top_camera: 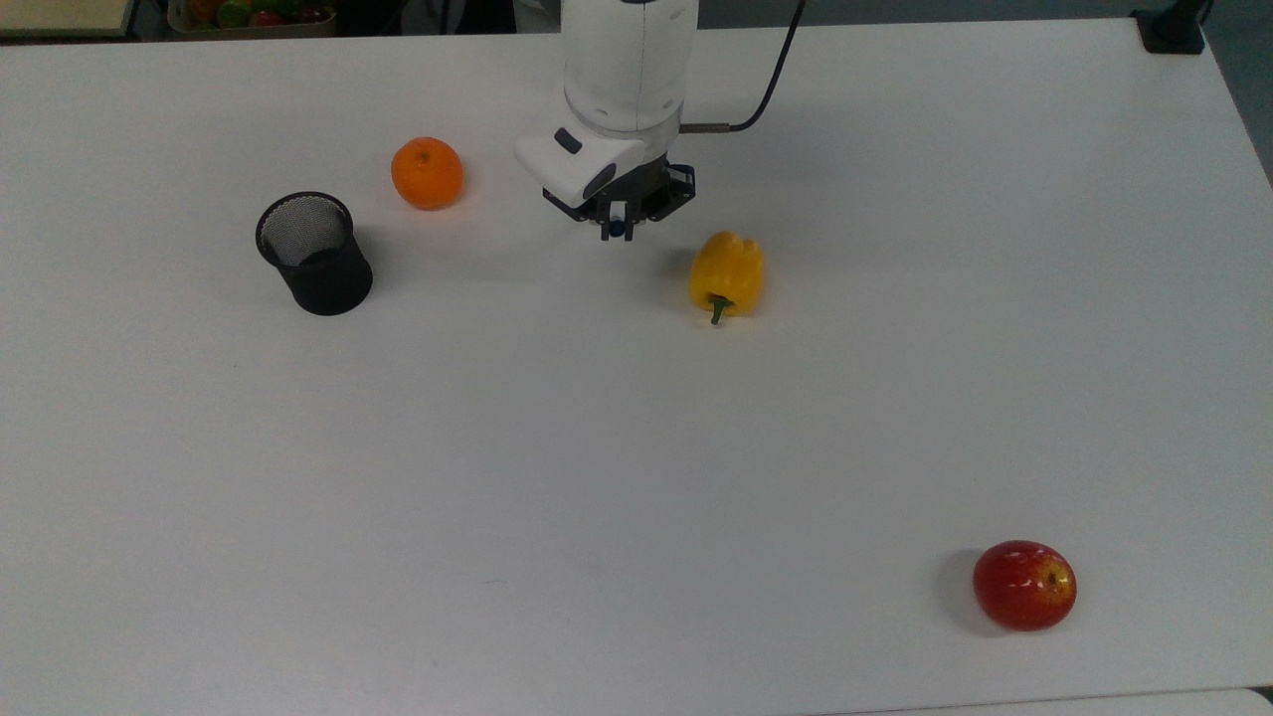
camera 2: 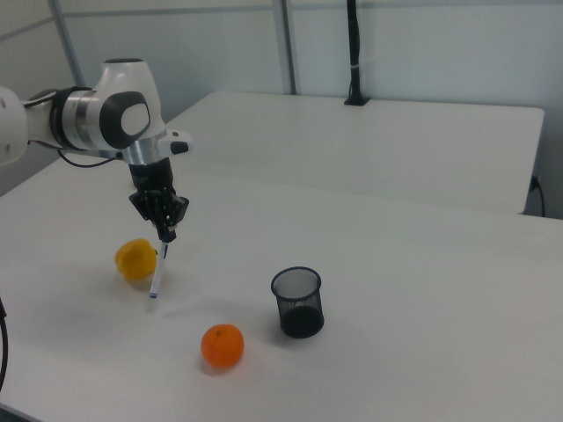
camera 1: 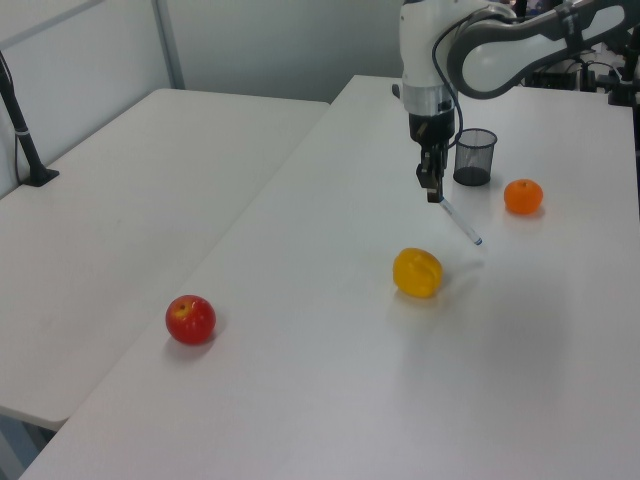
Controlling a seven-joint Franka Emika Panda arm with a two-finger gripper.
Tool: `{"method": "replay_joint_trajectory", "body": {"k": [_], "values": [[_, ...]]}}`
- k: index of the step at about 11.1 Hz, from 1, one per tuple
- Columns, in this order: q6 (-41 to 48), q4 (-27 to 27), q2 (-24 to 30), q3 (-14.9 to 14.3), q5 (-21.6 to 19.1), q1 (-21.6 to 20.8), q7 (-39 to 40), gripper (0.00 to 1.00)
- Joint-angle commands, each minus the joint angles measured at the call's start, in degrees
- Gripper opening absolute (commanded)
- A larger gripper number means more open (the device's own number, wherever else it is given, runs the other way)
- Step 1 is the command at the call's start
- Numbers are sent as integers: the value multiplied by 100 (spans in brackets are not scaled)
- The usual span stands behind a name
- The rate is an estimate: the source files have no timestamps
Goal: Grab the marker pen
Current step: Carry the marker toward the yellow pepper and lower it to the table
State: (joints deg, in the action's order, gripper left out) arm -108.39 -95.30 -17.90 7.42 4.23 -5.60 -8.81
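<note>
The marker pen (camera 1: 460, 221) is a slim white stick with a blue tip, hanging at a slant from my gripper (camera 1: 434, 194), which is shut on its upper end. In the right view the marker pen (camera 2: 159, 269) points down toward the table, its low tip close to the surface, held by my gripper (camera 2: 165, 234). From above, my gripper (top_camera: 617, 229) hangs between the orange and the yellow pepper, and a bit of blue of the marker pen (top_camera: 617, 230) peeks out under it.
A black mesh cup (top_camera: 312, 254) stands at the top view's left, an orange (top_camera: 427, 173) beside it. A yellow pepper (top_camera: 727, 273) lies just right of my gripper. A red apple (top_camera: 1024, 585) rests near the front right. A second white table (camera 1: 130, 180) adjoins.
</note>
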Motion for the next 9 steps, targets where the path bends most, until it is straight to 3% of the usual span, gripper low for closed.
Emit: {"method": "replay_joint_trajectory", "body": {"k": [1,3,4,5,6,7,9], "values": [[-15,12,-56,-13,-19,-55,-51,11],[-15,20,-56,-13,-19,-47,-51,21],[2,29,-56,-13,-10,-38,-51,34],[2,38,-56,-13,-10,-38,-51,55],[11,38,-56,-13,-1,-38,-60,94],[28,47,-56,-13,25,-38,-60,100],[29,55,-47,-13,43,-38,-60,100]]}}
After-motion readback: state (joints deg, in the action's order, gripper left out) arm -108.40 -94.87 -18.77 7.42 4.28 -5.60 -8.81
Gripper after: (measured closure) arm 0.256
